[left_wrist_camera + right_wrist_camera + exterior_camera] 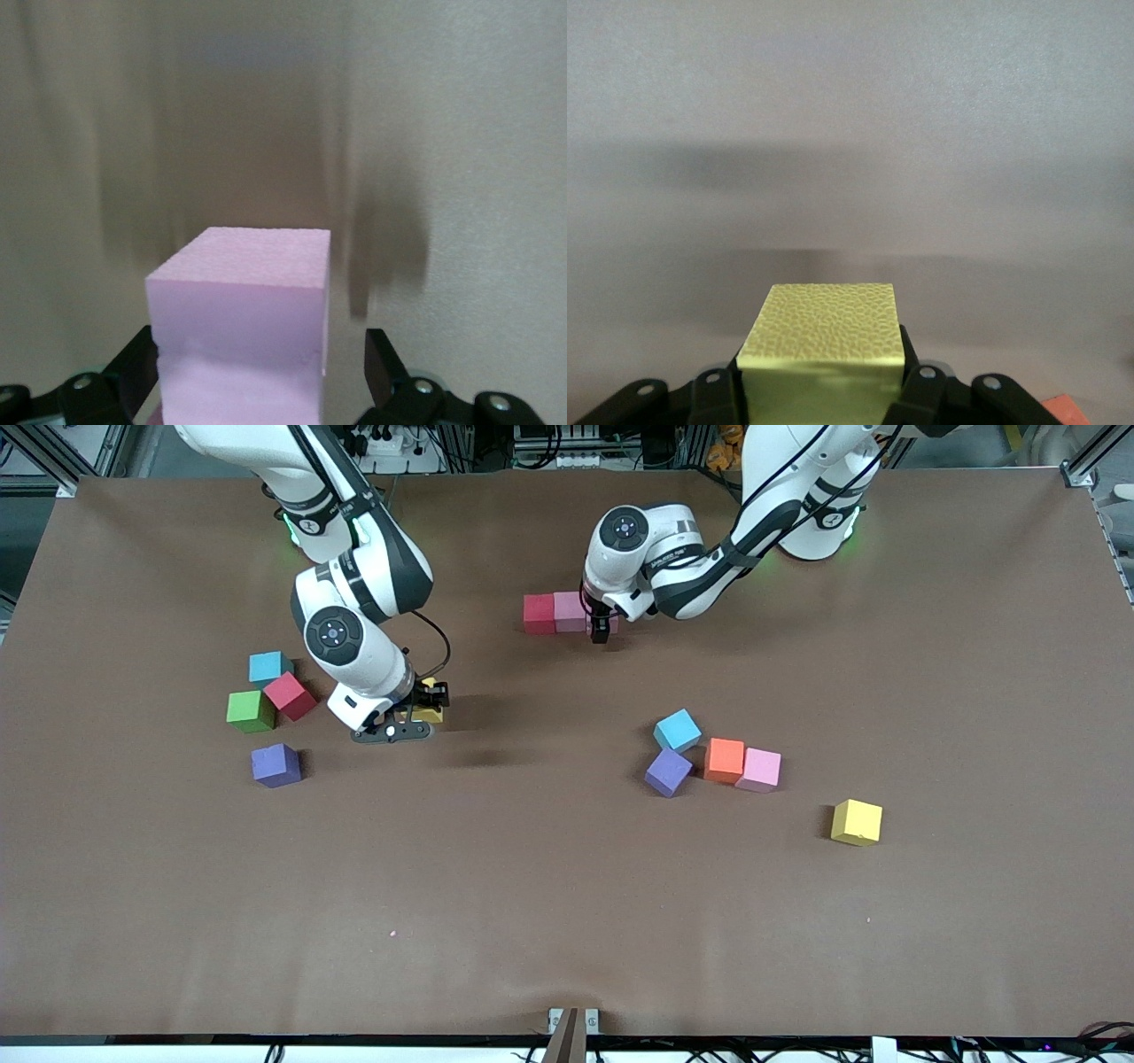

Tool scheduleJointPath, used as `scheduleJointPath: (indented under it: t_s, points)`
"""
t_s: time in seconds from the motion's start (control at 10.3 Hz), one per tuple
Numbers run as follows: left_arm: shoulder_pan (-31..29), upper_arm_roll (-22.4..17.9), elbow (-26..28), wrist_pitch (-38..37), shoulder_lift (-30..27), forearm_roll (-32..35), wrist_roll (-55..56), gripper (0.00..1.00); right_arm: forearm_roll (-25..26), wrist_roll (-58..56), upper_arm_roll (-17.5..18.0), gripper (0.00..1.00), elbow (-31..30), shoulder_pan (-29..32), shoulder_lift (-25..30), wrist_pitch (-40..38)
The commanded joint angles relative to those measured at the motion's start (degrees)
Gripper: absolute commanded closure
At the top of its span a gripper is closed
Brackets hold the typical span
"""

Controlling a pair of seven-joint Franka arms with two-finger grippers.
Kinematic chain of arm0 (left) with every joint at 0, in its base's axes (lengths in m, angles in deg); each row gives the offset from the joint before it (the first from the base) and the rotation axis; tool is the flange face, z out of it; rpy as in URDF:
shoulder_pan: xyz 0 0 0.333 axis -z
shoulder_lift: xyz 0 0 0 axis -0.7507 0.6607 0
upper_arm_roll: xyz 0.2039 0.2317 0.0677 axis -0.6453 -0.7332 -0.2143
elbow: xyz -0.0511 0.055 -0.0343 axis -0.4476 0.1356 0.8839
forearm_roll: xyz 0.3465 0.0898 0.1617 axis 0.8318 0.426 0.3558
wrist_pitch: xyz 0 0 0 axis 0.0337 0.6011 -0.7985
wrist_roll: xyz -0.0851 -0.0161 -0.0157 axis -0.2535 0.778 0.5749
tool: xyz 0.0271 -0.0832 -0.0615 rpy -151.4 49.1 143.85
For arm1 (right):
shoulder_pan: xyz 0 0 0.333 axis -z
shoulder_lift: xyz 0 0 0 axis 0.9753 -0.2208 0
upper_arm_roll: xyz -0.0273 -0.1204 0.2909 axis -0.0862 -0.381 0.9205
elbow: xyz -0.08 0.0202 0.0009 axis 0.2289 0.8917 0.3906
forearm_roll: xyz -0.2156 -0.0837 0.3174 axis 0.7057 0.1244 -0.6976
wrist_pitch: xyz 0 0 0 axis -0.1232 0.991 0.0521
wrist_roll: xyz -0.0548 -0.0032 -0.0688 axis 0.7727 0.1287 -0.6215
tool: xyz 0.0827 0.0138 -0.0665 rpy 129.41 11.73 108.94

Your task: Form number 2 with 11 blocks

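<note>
A short row of blocks lies near the arms' bases: a red block, a pink block, and beside it a second pink block. My left gripper stands open around that second pink block, which rests on the table; a gap shows at one finger. My right gripper is shut on a yellow block, low over the table toward the right arm's end.
Loose blocks beside the right gripper: light blue, red, green, purple. Toward the left arm's end: light blue, purple, orange, pink, yellow.
</note>
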Motion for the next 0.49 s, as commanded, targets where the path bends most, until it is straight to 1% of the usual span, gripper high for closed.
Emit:
scheduleJointPath:
  t_s: [0.0, 0.1, 0.39]
  points:
    - [1.54, 0.89, -1.65, -2.51, -0.42, 4.99, 26.71, 0.0, -1.15, 0.79, -0.38, 0.83, 0.59, -0.66, -0.31, -0.78]
    - [1.45, 1.67, -1.48, -3.21, -0.85, 5.08, 26.71, 0.0, -1.15, 0.79, -0.38, 0.83, 0.59, -0.66, -0.31, -0.69]
    - [1.19, 2.03, -1.48, -3.39, -1.56, 5.08, 26.71, 0.0, -1.15, 2.01, -0.38, 0.83, 0.85, -1.45, -0.31, -0.61]
